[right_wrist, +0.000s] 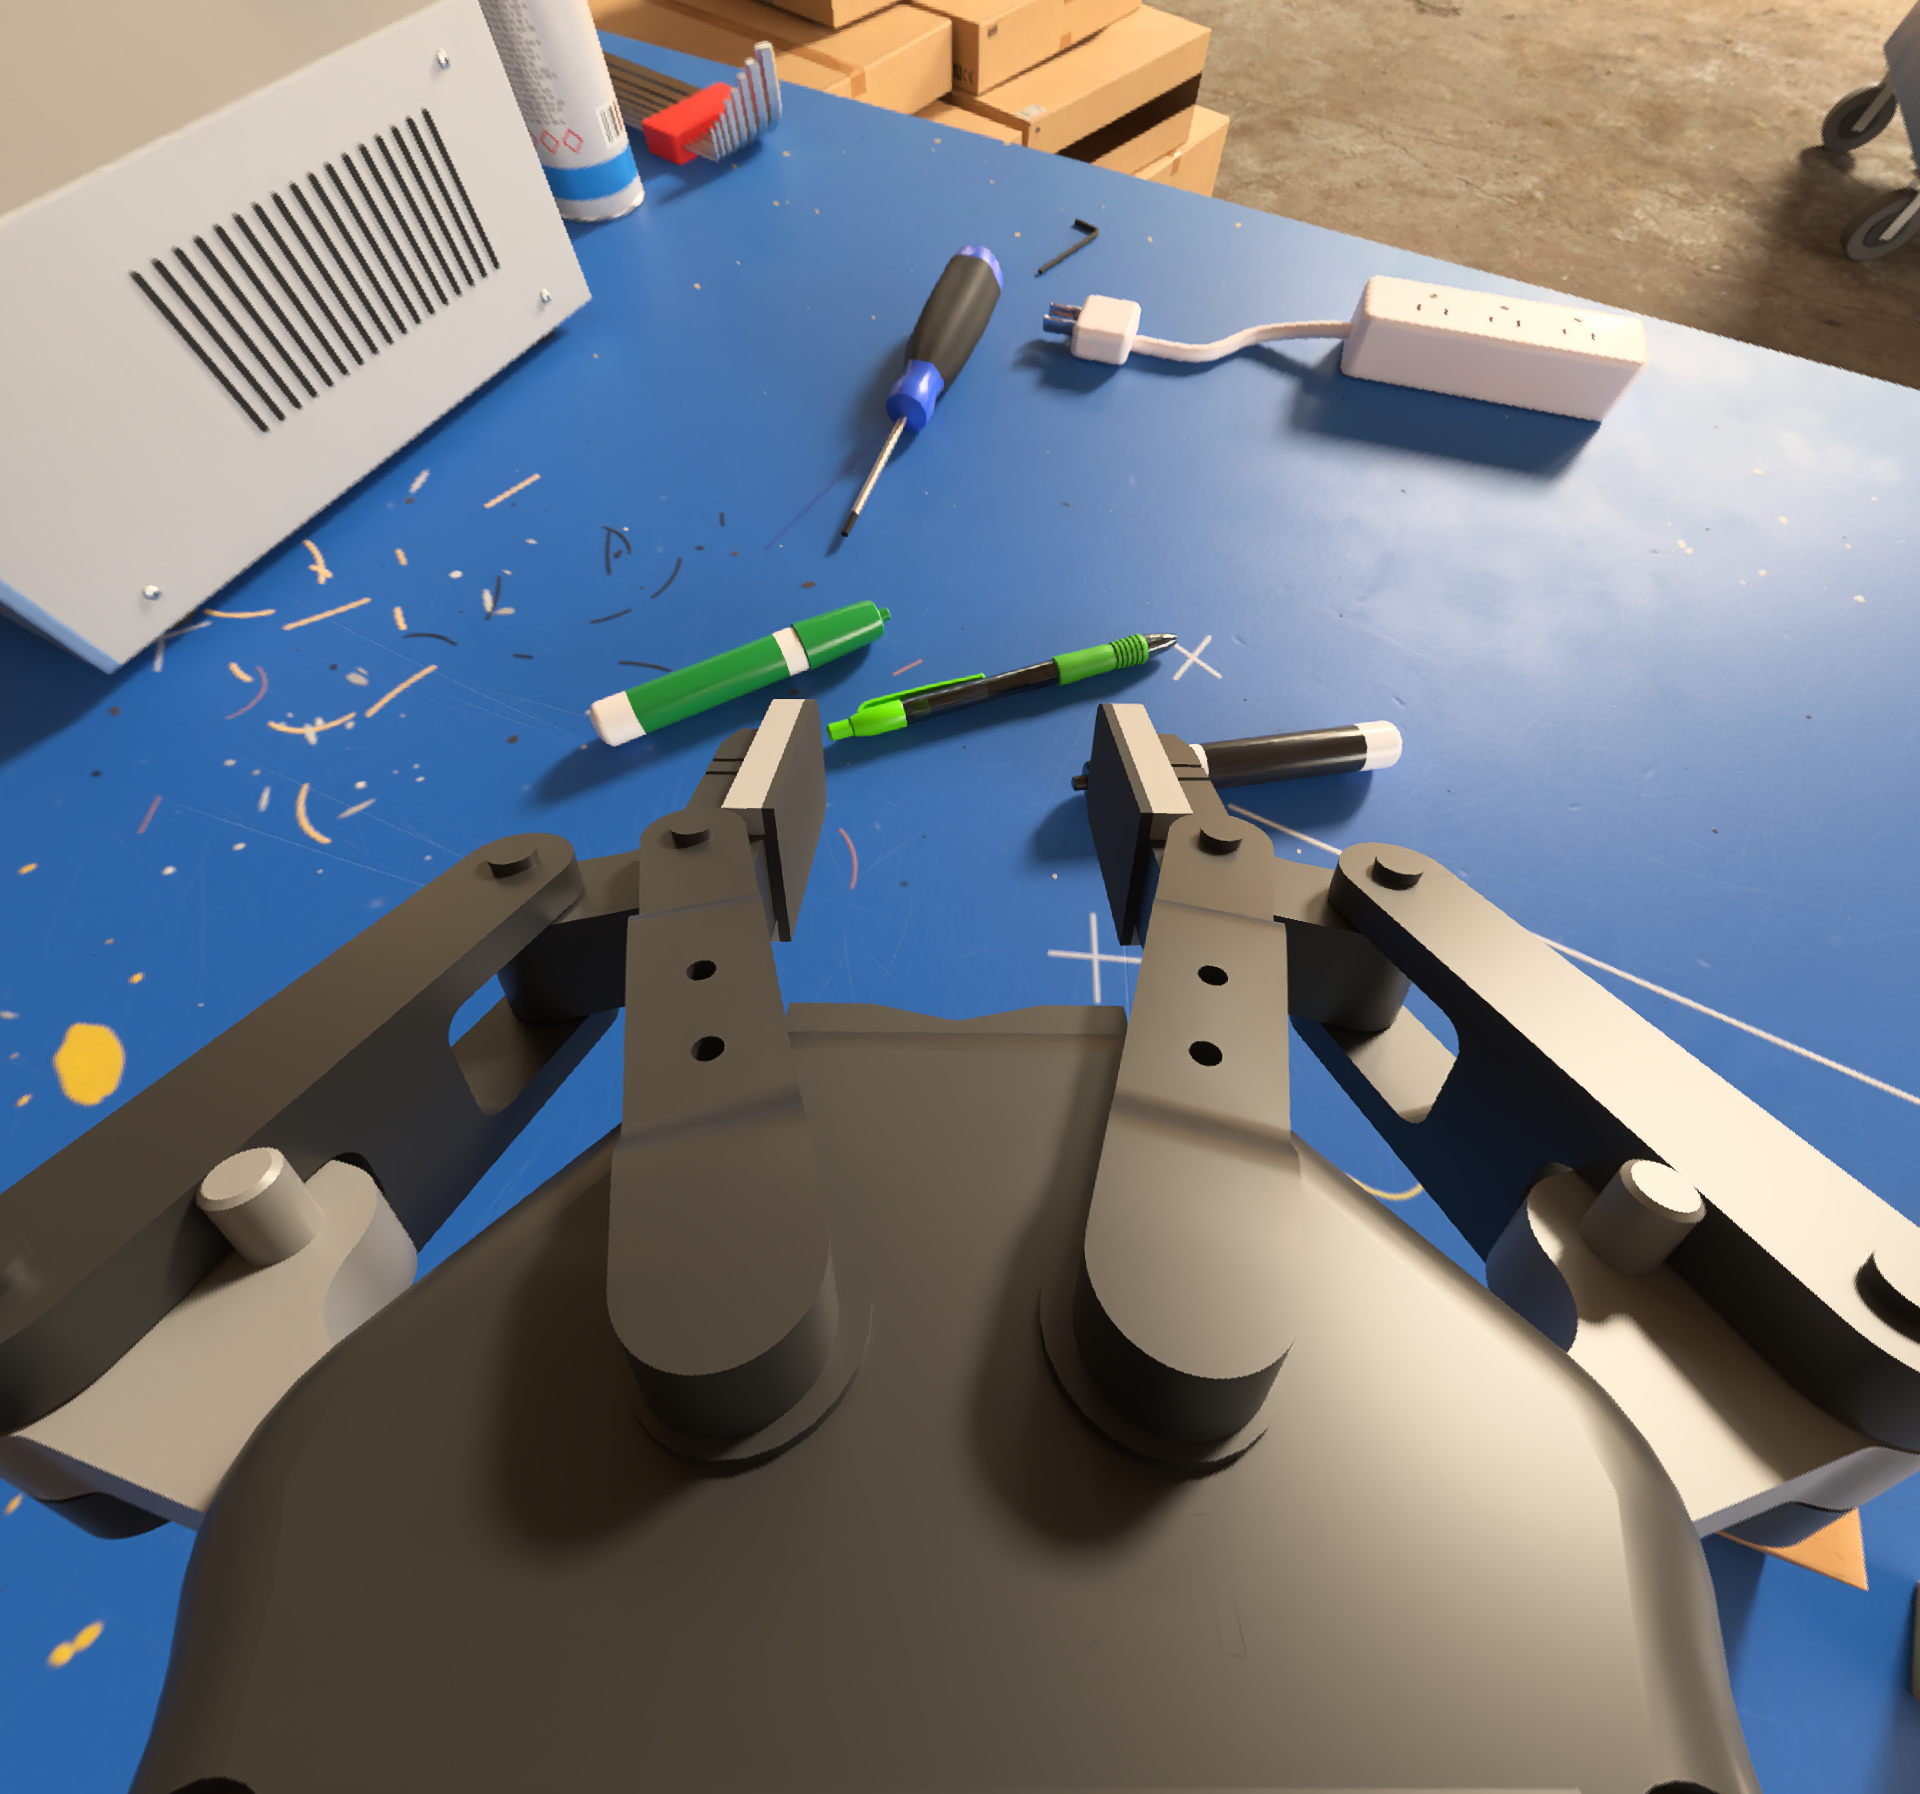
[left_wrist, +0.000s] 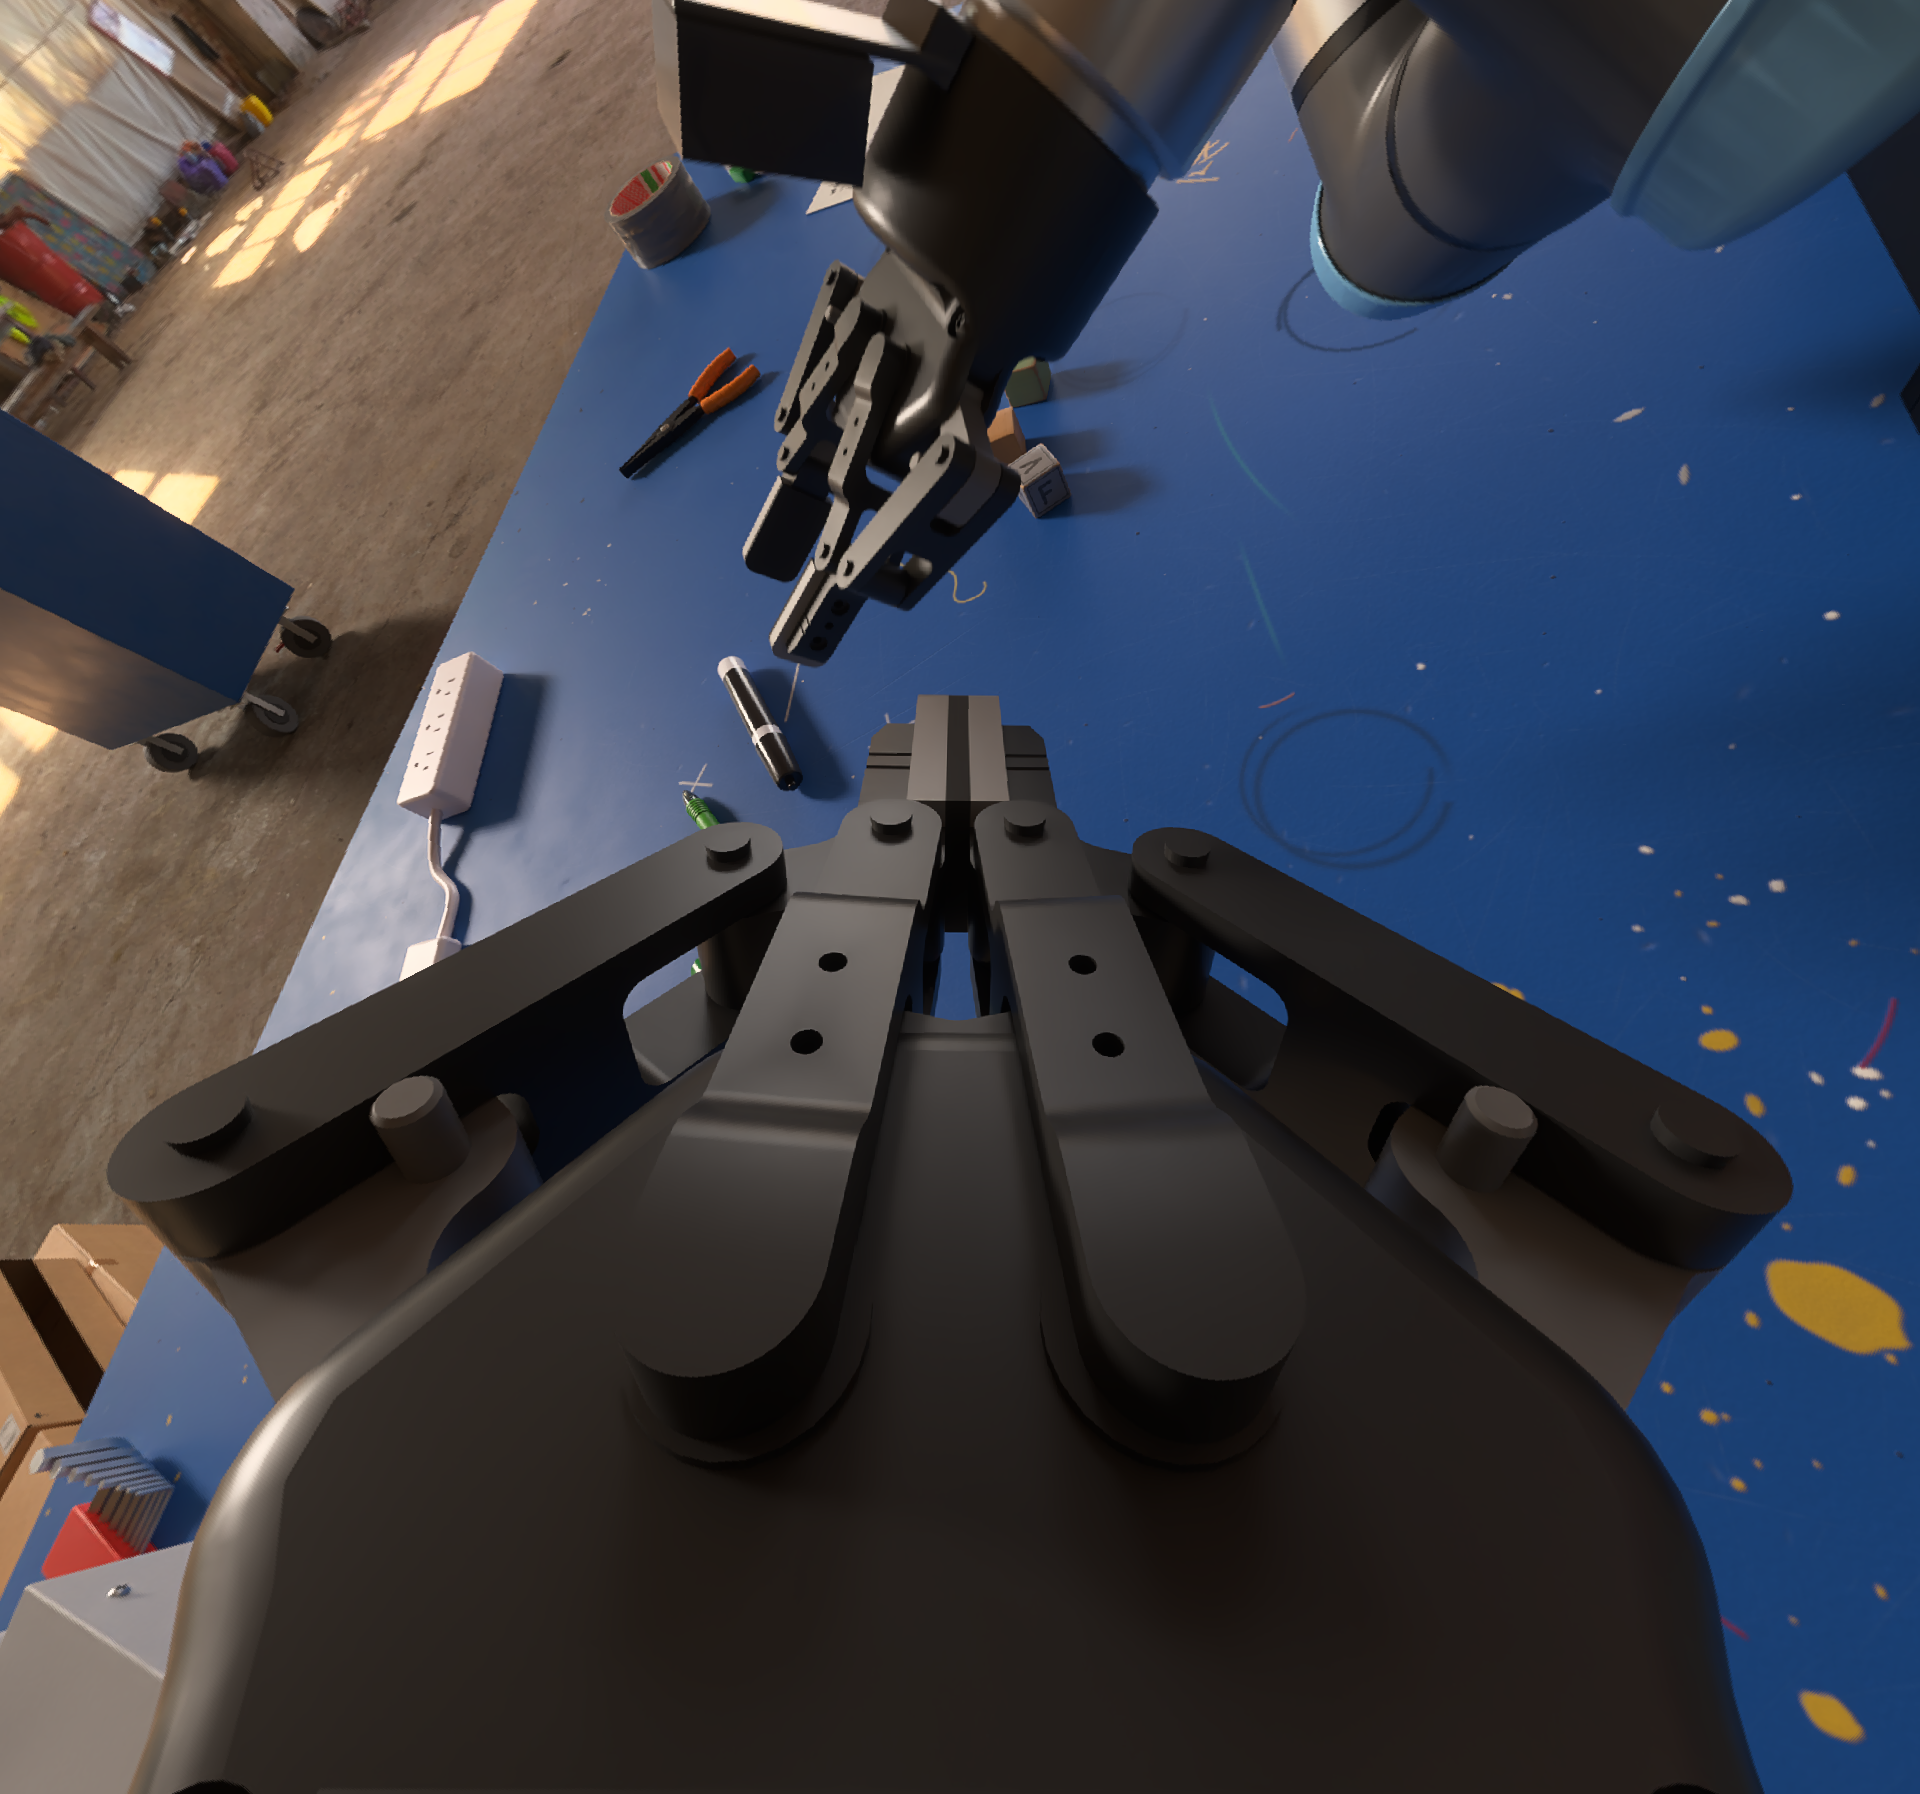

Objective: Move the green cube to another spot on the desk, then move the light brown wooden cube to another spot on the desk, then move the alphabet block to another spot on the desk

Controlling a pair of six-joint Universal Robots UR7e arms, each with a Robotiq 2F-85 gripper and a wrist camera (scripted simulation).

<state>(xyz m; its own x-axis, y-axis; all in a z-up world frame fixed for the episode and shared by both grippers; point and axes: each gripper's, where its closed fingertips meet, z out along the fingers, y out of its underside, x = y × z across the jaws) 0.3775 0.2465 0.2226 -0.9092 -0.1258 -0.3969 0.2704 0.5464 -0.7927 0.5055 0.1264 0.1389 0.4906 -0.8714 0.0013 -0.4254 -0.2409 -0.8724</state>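
Note:
In the left wrist view, three small cubes sit close together on the blue desk, partly hidden behind the right arm's gripper. They are the green cube, the light brown wooden cube and the grey alphabet block. My left gripper is shut and empty, above the desk and well short of the cubes. My right gripper is open and empty, hovering over bare desk near pens. It also shows in the left wrist view, just beside the cubes. A bit of the light brown wooden cube shows in the right wrist view.
A black marker, power strip, pliers and tape roll lie along the desk's left edge. The right wrist view shows a green marker, green pen, screwdriver, grey vented box and spray can.

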